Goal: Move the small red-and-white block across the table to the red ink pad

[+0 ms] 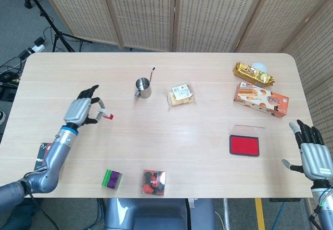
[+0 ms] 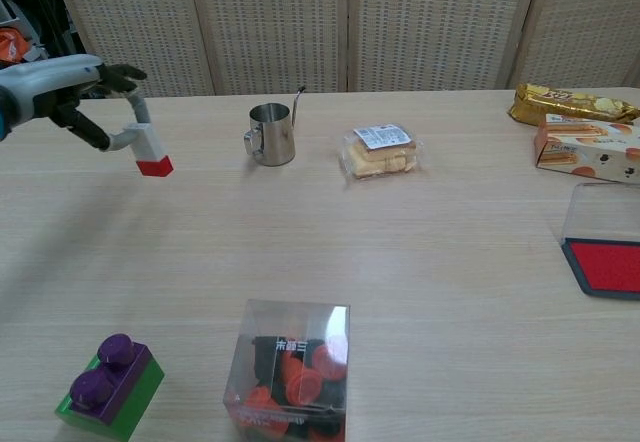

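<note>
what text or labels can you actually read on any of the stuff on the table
None can be read for certain.
Clear box: a strip of characters, too small.
Wrapped biscuit pack: white label, print too small.
Orange box: print blurred.
Gold packet: print blurred.
Card at the table edge: unreadable.

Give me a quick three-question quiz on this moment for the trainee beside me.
1. True or false: the left hand holds the red-and-white block off the table.
2. Which stands nearest the block: A metal cup, B ink pad, C biscuit box?
3. Is the ink pad's lid open or closed?

Key: 1 true; 2 A; 3 open. The right hand is empty.
</note>
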`<control>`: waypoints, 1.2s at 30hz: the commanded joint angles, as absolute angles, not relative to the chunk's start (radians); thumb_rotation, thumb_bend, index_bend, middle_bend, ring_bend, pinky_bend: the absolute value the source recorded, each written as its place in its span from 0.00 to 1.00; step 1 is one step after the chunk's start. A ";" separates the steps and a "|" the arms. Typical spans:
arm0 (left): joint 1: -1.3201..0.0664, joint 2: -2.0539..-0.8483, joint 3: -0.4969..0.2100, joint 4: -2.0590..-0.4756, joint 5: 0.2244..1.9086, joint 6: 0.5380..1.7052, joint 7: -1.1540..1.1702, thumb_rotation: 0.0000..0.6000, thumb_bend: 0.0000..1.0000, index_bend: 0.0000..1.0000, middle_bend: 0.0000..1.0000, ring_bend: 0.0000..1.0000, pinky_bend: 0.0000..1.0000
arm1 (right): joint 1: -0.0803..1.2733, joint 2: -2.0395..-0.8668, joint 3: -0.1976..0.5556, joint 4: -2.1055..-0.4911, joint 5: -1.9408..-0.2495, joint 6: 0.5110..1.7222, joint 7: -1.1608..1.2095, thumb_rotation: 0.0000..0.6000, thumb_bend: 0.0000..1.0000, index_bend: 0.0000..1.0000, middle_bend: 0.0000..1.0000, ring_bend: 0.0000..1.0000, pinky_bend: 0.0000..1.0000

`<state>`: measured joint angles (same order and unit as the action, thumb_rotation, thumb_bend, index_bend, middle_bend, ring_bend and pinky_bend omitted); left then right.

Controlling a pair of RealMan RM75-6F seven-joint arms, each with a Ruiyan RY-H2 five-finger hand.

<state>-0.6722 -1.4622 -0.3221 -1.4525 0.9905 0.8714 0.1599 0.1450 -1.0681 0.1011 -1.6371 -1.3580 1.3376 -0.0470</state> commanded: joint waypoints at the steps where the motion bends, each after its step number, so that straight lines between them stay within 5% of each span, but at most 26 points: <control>1: -0.755 -1.579 -0.331 -1.443 0.966 0.908 0.224 1.00 0.45 0.56 0.00 0.00 0.00 | 0.147 -1.063 0.102 -1.636 -1.354 1.330 -0.034 1.00 0.00 0.00 0.00 0.00 0.00; 12: -0.926 -1.794 -0.364 -1.310 0.813 0.862 0.339 1.00 0.45 0.56 0.00 0.00 0.00 | 0.154 -1.048 0.111 -1.622 -1.325 1.299 0.011 1.00 0.00 0.00 0.00 0.00 0.00; 36: -1.020 -1.924 -0.343 -1.189 0.751 0.859 0.402 1.00 0.43 0.56 0.00 0.00 0.00 | 0.167 -1.042 0.118 -1.609 -1.309 1.273 0.037 1.00 0.00 0.00 0.00 0.00 0.00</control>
